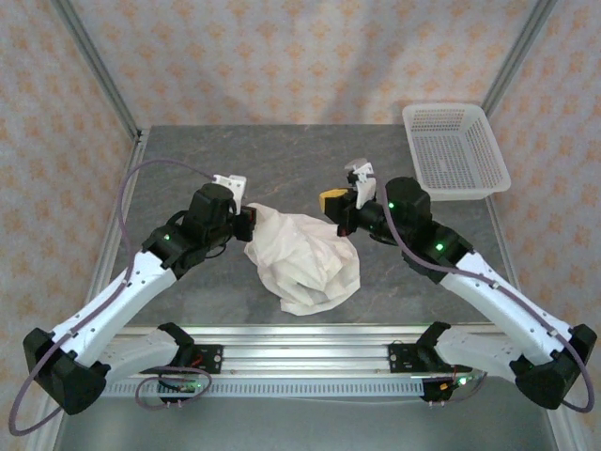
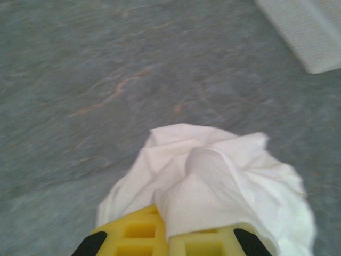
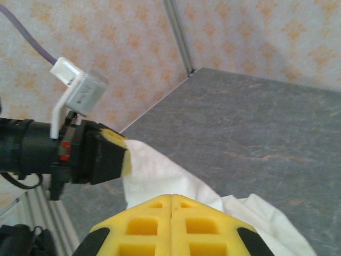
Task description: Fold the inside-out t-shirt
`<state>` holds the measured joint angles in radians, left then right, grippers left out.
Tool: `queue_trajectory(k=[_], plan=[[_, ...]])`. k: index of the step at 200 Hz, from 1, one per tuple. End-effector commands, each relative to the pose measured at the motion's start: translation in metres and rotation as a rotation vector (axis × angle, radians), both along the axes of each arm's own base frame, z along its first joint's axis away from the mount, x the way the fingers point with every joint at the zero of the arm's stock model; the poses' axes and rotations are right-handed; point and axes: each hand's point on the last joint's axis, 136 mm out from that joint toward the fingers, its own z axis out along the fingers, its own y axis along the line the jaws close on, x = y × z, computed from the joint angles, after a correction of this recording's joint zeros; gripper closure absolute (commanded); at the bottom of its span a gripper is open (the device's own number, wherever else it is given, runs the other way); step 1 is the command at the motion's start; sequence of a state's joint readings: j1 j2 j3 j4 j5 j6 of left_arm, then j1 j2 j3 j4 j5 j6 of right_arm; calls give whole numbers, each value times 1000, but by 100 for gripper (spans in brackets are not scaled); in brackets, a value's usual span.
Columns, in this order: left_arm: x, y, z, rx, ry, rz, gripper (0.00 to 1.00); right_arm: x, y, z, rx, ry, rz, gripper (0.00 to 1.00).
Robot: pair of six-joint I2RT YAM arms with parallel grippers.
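Note:
The inside-out t-shirt [image 1: 305,258] is a white bunched heap at the middle of the table. My left gripper [image 1: 249,224] is shut on its upper left edge; in the left wrist view a ribbed fold of the t-shirt [image 2: 213,186] comes out from between the yellow fingers [image 2: 133,234]. My right gripper [image 1: 331,205] is at the upper right edge, jaws pressed together. In the right wrist view the t-shirt [image 3: 154,170] stretches from the left gripper [image 3: 114,154] down behind my right gripper's [image 3: 171,197] closed tips. The tips themselves are in plain view and empty.
A white plastic mesh basket [image 1: 455,150] stands at the table's back right corner, and its rim [image 2: 303,32] shows in the left wrist view. Bare grey tabletop [image 1: 282,169] lies behind the shirt. Patterned walls close in the back and sides.

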<state>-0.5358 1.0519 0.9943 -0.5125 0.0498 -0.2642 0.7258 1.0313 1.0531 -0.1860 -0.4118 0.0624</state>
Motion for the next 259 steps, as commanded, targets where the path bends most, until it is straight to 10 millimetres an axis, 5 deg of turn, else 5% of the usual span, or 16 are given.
queue_trajectory(k=[1, 18, 43, 63, 70, 86, 96, 110, 134, 156, 181, 204, 234, 250, 259], plan=[[-1, 49, -4, 132, -7, 208, 100, -6, 24, 3, 67, 50, 88, 100], [-10, 96, -12, 230, -11, 428, 100, 8, 24, -15, 42, 111, 13, 100], [-48, 195, -25, 391, 10, 894, 100, 45, -17, -47, -21, 218, -333, 97], [-67, 224, -43, 292, 53, 1029, 100, 50, -37, -68, -65, 277, -443, 94], [-71, 229, -47, 241, 54, 1070, 90, 51, -42, -76, -81, 298, -473, 92], [-71, 229, -47, 136, 57, 1107, 37, 51, -56, -98, -138, 357, -536, 81], [-64, 219, -44, 68, 66, 1070, 22, 49, -65, -109, -174, 391, -575, 77], [-42, 185, -36, -44, 75, 898, 18, 44, -73, -126, -210, 436, -600, 70], [-10, 74, -19, -169, 93, 440, 22, 37, -83, -150, -228, 500, -634, 66], [-13, -12, -30, -106, 184, 197, 27, 33, -89, -159, -216, 523, -656, 65], [-21, -72, -57, -106, 280, 100, 28, 29, -93, -159, -198, 519, -666, 64], [-22, -94, -91, -103, 365, 133, 28, 26, -96, -159, -202, 523, -666, 63], [-16, -81, -129, 25, 401, 267, 23, 22, -97, -162, -209, 532, -661, 61], [-14, -92, -137, 15, 421, 237, 34, 20, -97, -164, -207, 537, -656, 61], [-14, -104, -138, -25, 432, 193, 49, 19, -97, -166, -207, 539, -652, 61]])
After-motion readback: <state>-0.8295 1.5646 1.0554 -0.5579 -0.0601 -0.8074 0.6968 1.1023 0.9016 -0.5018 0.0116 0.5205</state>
